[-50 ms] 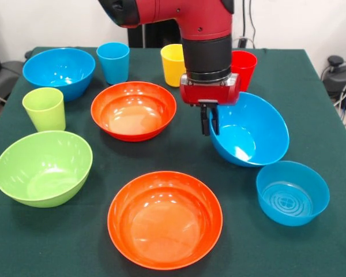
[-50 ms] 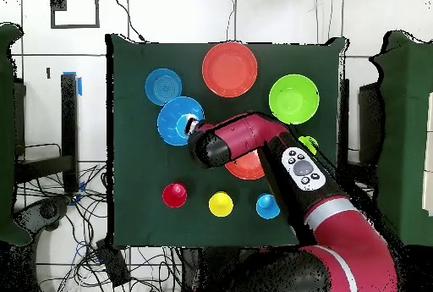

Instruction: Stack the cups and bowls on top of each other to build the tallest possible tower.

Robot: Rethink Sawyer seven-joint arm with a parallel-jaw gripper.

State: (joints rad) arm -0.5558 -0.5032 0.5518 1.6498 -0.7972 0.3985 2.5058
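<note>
**Gripper clamps the rim of a tilted blue bowl; nothing is stacked**

We see the gripper (image 1: 210, 122) pointing straight down, its two dark fingers pinched on the near-left rim of a deep blue bowl (image 1: 251, 130). One finger sits inside the rim and one outside. That bowl is tipped: its mouth faces up and toward the front-right of the table (image 1: 311, 86), and its gripped side looks raised off the cloth.

Everything else stands apart, mouth up, on the green table. A smaller blue bowl (image 1: 292, 192) with straighter sides rests just beside the gripped bowl, toward the front right corner. One orange bowl (image 1: 165, 219) sits at the middle of the front edge. The second orange bowl (image 1: 134, 110) sits near the table's centre, just left of the gripper. A green bowl (image 1: 43, 168) lies by the left edge, and a green cup (image 1: 44, 108) stands upright just behind it. Another deep blue bowl (image 1: 59, 72) occupies the back left corner.

Along the back edge we count three upright cups: a blue cup (image 1: 113, 62), a yellow cup (image 1: 173, 64) and a red cup (image 1: 244, 68), the last two partly hidden by the arm (image 1: 206, 34).

From overhead, the arm stretches across the table's middle and covers most of the central orange bowl.
</note>
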